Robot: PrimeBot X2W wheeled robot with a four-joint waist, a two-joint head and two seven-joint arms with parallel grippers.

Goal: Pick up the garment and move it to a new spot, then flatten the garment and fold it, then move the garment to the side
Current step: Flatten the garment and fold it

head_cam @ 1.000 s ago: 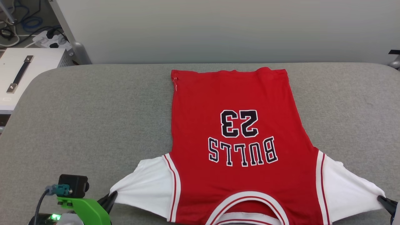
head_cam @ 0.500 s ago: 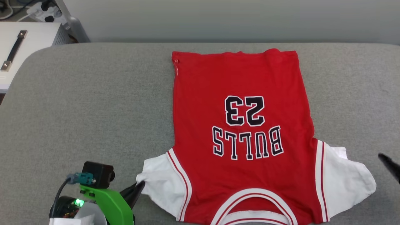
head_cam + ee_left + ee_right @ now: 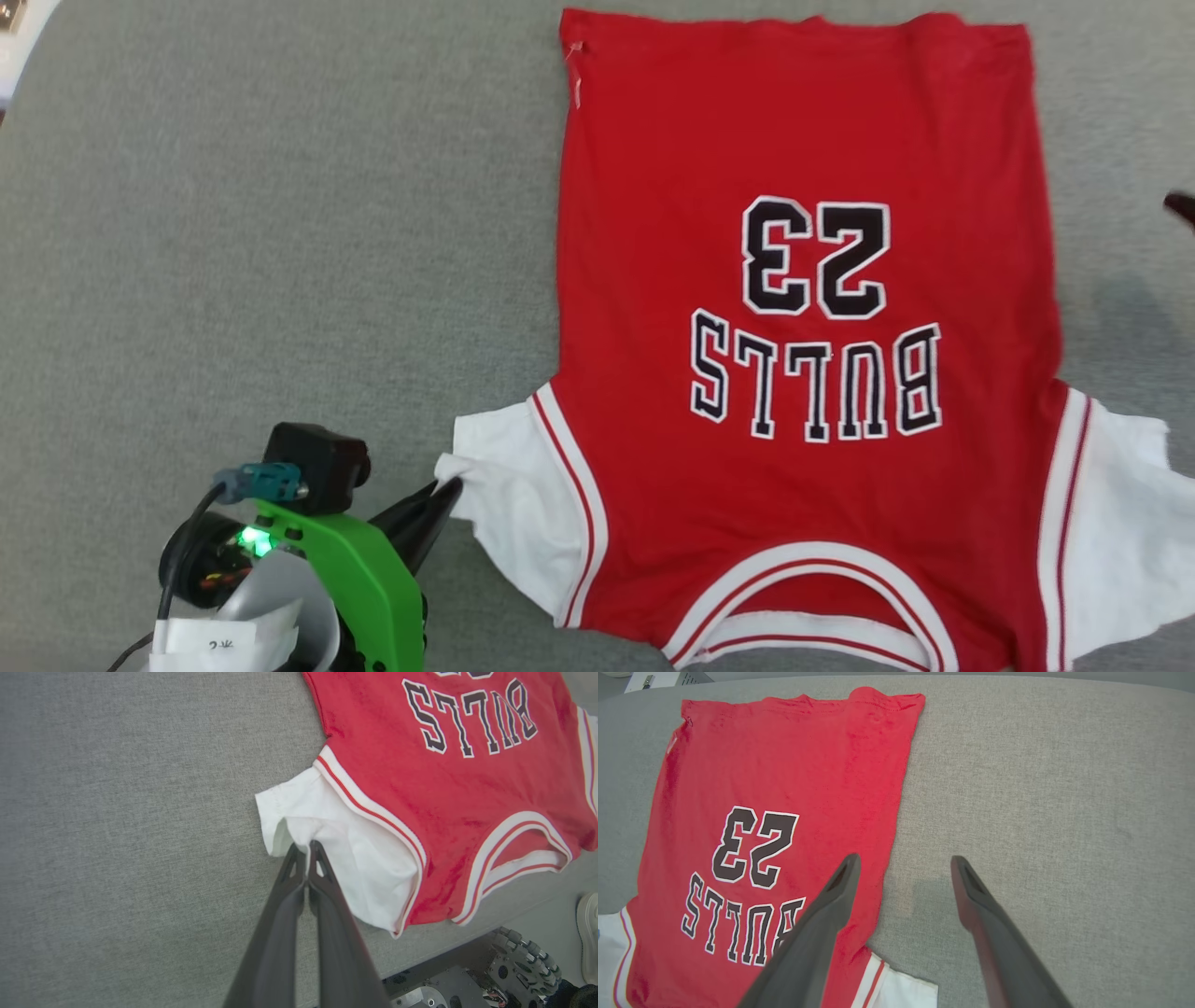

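**Garment flat, fold about to start**

The garment (image 3: 803, 280) lies spread on the grey table (image 3: 233, 233), lettering up, collar at the near edge, hem at the far side. The left gripper (image 3: 303, 851) is pinched tight on the left sleeve (image 3: 504, 504), which puckers at the grip. The right gripper (image 3: 904, 859) hangs with jaws wide apart and empty, above bare cloth just beside the garment's right edge.

Flattening looks about done; folding seems next. That calls for the right gripper to take a hold on its side, and for the puckered sleeve to be laid smooth or carried inward. The table is felt-like and plain. Below its near edge a wheel (image 3: 523, 961) shows.
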